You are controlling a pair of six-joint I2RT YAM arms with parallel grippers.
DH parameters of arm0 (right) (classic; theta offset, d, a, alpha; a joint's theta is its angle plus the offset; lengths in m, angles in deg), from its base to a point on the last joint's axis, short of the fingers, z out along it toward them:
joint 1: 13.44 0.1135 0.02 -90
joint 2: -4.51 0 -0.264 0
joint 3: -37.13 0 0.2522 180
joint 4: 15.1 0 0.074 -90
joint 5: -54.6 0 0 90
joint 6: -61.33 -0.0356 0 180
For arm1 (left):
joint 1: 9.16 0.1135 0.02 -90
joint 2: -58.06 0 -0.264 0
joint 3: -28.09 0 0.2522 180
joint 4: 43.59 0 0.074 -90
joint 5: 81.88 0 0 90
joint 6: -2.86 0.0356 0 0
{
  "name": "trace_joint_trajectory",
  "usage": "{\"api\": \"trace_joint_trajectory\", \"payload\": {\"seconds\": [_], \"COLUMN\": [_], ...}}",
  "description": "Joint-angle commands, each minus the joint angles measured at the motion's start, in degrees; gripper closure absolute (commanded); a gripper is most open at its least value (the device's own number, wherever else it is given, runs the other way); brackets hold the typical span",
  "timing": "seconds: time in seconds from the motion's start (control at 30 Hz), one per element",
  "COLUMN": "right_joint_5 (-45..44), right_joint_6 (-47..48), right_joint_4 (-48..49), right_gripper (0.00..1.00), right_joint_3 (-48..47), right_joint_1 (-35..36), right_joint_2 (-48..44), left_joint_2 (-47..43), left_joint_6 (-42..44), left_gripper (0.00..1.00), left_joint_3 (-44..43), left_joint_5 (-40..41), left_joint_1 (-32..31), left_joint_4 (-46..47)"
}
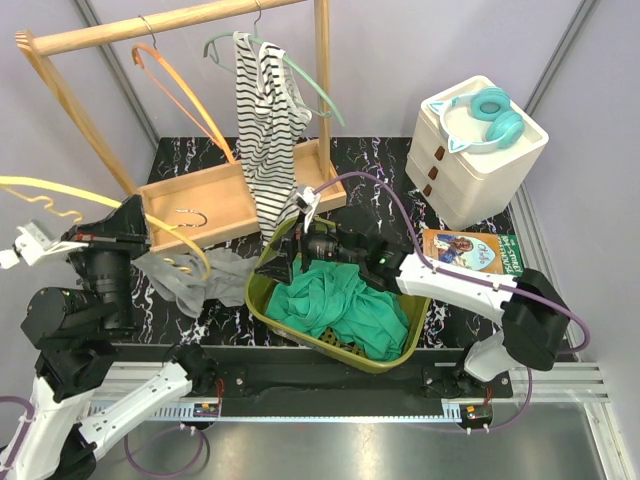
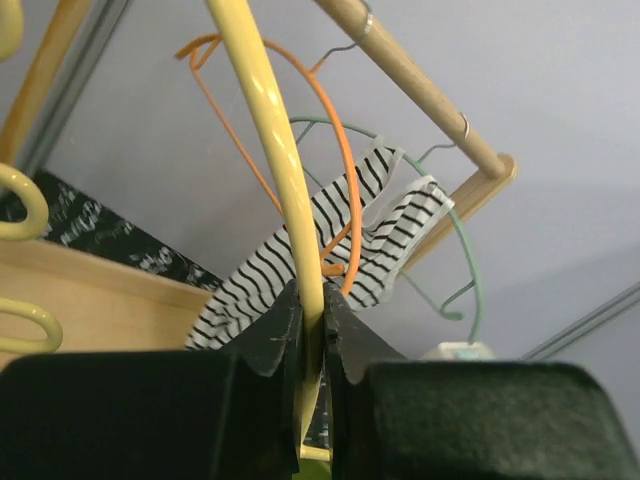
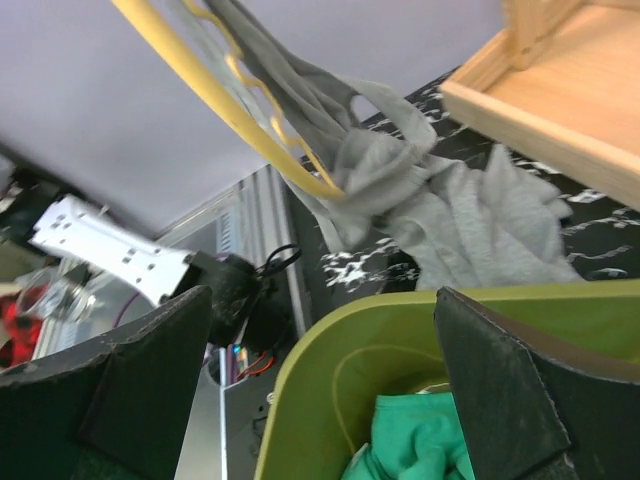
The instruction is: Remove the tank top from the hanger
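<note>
My left gripper (image 1: 128, 222) (image 2: 312, 300) is shut on the yellow hanger (image 1: 30, 182) (image 2: 270, 120) and holds it up at the left. The grey tank top (image 1: 190, 275) (image 3: 470, 220) is still looped over the hanger's lower end (image 3: 200, 75). Most of it lies bunched on the black marbled table beside the green basket (image 1: 260, 300). My right gripper (image 1: 282, 262) (image 3: 322, 300) is open and empty. It hovers over the basket's left rim (image 3: 330, 345), just right of the tank top.
A wooden rack (image 1: 210, 200) at the back holds an orange hanger (image 1: 185, 95) and a teal hanger with a striped top (image 1: 265, 120). Green clothes (image 1: 345, 305) fill the basket. A white drawer box with teal headphones (image 1: 480, 140) and a book (image 1: 470, 250) stand at the right.
</note>
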Motion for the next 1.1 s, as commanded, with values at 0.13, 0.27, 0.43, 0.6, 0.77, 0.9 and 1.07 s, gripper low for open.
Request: {"api": "trace_joint_trajectory", "payload": {"seconds": [0.13,0.27,0.43,0.6,0.77,0.9,1.07], "right_joint_5": [6.27,4.33,3.28,-1.11,-3.49,-4.19,-10.59], "right_joint_6": [3.86,4.66,5.8,7.73,8.26,7.65,5.89], "right_joint_4": [4.12,6.31,7.11,7.11,11.49,12.56,11.88], "right_gripper": [0.0,0.0,0.0,0.14,0.54,1.0,1.0], "right_joint_3": [-5.98,-5.19,-5.28,-2.39,2.63,4.47,8.87], "right_joint_1": [4.7,4.88,5.4,5.49,5.41,5.84,6.28], "right_joint_2": [3.01,2.75,3.19,1.53,-1.9,-3.75,-10.41], "left_joint_2": [-11.33,-12.4,-11.7,-11.43,-11.17,-9.59,-8.53], "left_joint_6": [-42.96,-50.87,-54.92,-57.91,-61.25,-61.61,-58.81], "left_gripper": [1.0,1.0,1.0,1.0,1.0,1.0,0.76], "left_joint_3": [7.24,6.9,6.11,6.2,6.46,6.37,6.63], "left_joint_5": [12.45,10.77,9.19,6.82,4.1,1.81,0.31], "left_joint_1": [-0.01,-0.01,-0.01,-0.01,0.07,0.07,0.08], "left_joint_4": [-5.63,-7.81,-7.91,-8.61,-8.7,-8.61,-11.24]}}
